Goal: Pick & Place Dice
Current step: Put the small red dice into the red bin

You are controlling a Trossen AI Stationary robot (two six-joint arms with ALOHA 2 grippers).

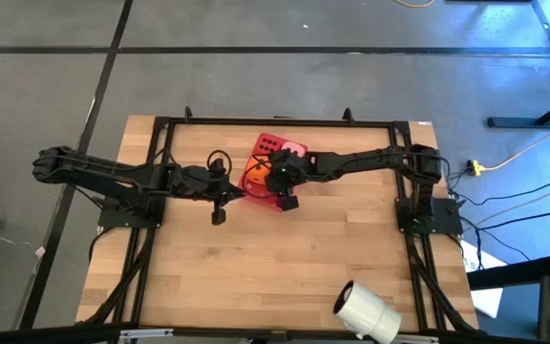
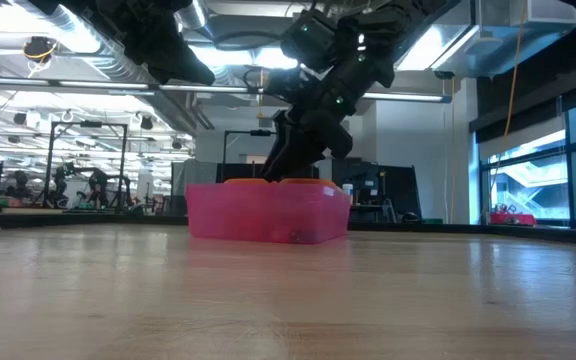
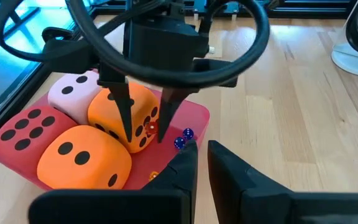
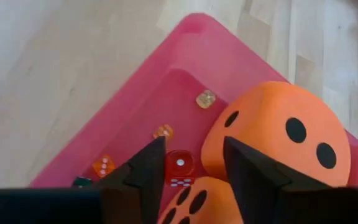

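Observation:
The red translucent tray [image 1: 294, 150] lies flat on the wooden table and holds the dice. These are a red one [image 3: 23, 127], a pale pink one [image 3: 73, 90] and two orange ones [image 3: 138, 102] [image 3: 82, 155]. Several tiny dice lie on the tray floor. My right gripper [image 4: 194, 146] reaches down into the tray, open. Its fingers [image 3: 124, 115] stand on either side of a small red die [image 4: 180, 167], close in front of an orange die [image 4: 272, 137]. My left gripper [image 3: 201, 165] hovers shut, just left of the tray, holding nothing.
A white roll [image 1: 366, 311] lies near the table's front right corner. Two small blue dice [image 3: 183, 138] sit near the tray's front right corner. A black frame [image 1: 165, 129] runs along the table's left, far and right sides. Bare wood lies in front of the tray.

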